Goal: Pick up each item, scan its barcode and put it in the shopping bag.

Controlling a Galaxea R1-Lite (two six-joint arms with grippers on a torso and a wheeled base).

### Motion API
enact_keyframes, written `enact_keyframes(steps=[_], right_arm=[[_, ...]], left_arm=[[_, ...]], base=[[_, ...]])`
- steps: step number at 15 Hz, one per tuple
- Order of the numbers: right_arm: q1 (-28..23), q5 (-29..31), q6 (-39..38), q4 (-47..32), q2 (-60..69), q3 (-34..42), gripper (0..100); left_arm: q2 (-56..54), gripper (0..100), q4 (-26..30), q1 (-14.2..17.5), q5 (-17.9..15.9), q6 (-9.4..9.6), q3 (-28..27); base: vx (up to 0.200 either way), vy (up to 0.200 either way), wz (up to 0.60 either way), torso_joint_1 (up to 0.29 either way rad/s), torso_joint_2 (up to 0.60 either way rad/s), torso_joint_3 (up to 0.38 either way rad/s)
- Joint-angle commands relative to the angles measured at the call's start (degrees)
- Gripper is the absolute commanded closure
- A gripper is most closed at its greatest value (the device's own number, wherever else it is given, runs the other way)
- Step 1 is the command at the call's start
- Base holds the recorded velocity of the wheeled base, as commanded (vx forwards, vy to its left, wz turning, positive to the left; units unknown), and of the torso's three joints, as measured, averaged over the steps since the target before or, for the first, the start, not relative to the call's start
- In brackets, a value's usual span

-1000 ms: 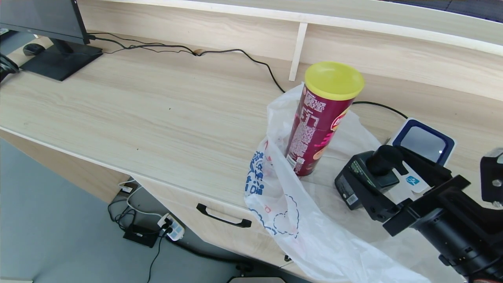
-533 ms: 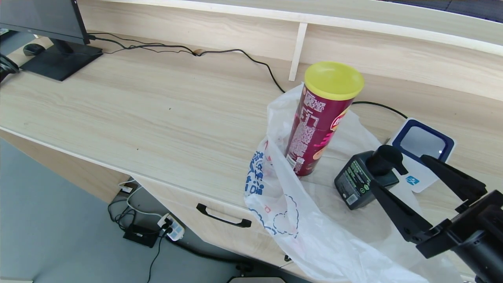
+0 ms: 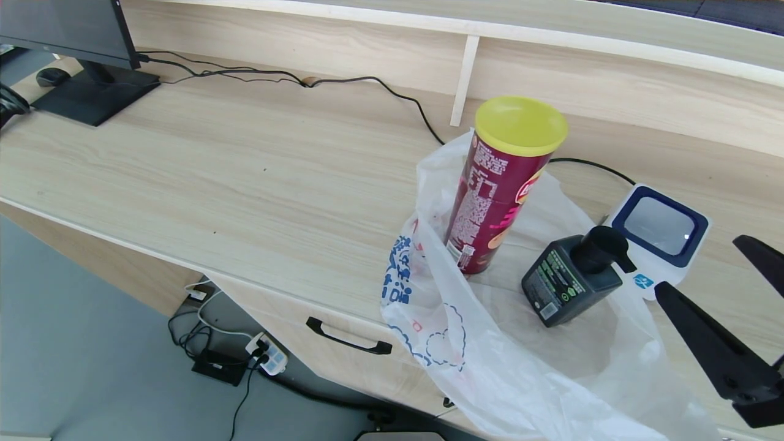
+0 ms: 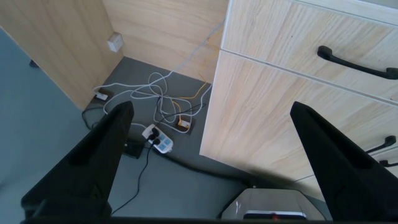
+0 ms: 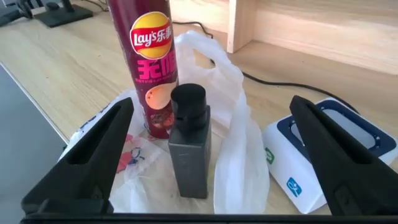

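The right pincer sits at the near right of the desk, jaws spread wide and holding nothing, with clear air between it and the dark bottle. From the right wrist view the pincer frames that bottle dead centre, its two black fingers set far apart on either side.

The bottle stands upright with its black pump cap on top, resting on the crumpled white shopping bag. Just to its left and a little farther back stands the tall maroon chip can with a yellow lid, also upright, and the bag's plastic rises around its base. Whether the two items are inside the bag's mouth or just on top of the plastic, I cannot tell. The bag drapes over the desk's near edge.

Right of the bottle, just beside it, lies the white scanner with its blue-framed window facing up.

The left pincer hangs low beside the desk's drawer fronts, above the floor and a power strip, jaws wide and empty.
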State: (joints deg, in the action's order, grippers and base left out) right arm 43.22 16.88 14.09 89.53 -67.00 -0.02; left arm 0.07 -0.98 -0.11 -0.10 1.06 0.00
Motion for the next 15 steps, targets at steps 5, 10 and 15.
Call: enact_keyframes(steps=[5, 10, 15], right_arm=[[0.29, -0.62, -5.65, -44.44, 34.39, -0.24, 0], [0.2, -2.91, -6.8, -111.41, 67.0, -12.98, 0], [0.38, -12.31, -10.14, -104.56, 67.0, -8.59, 0]], left_arm=[[0.01, 0, -0.08, 0.02, 0.01, -0.01, 0.0], [0.01, 0, 0.01, 0.02, 0.01, -0.01, 0.0], [0.01, 0, -0.08, 0.02, 0.01, -0.01, 0.0]], base=[[0.0, 0.0, 0.0, 0.0, 0.0, 0.0], [0.0, 0.0, 0.0, 0.0, 0.0, 0.0], [0.0, 0.0, 0.0, 0.0, 0.0, 0.0]])
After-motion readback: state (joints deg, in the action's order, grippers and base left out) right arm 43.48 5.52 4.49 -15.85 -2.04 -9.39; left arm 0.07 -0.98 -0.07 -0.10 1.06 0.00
